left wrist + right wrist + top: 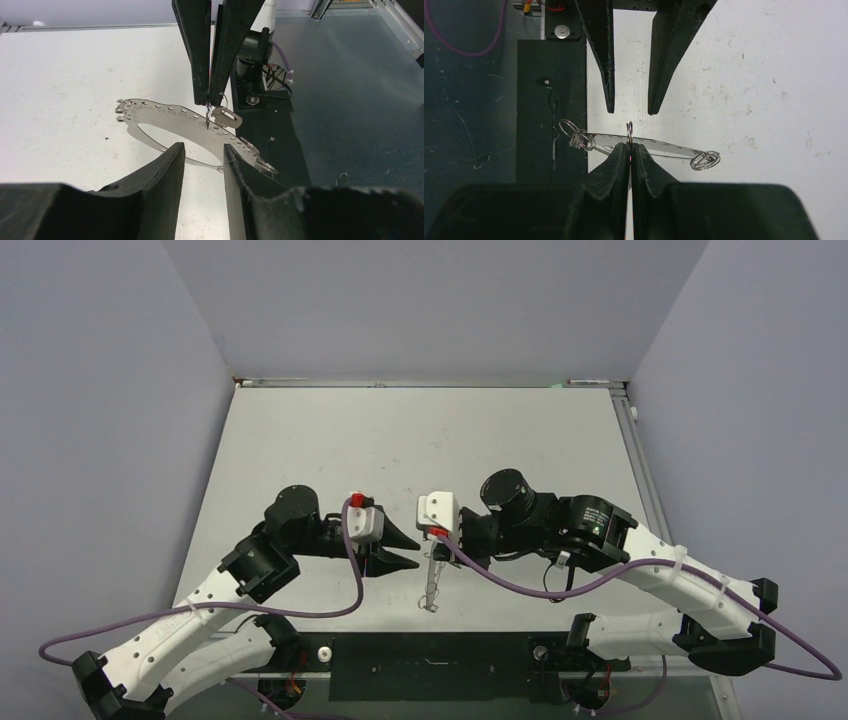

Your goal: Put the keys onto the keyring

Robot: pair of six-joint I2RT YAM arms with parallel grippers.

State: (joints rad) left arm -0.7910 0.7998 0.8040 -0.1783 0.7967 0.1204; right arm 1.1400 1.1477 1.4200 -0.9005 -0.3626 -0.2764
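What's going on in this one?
The right gripper is shut at the rim of the keyring, pinching what looks like one of its small loops. The left gripper faces it with jaws apart, holding nothing, its tips short of the hoop. A small silver tag sits beside the pinch point. No black-headed key can be made out, so none looks threaded on yet.
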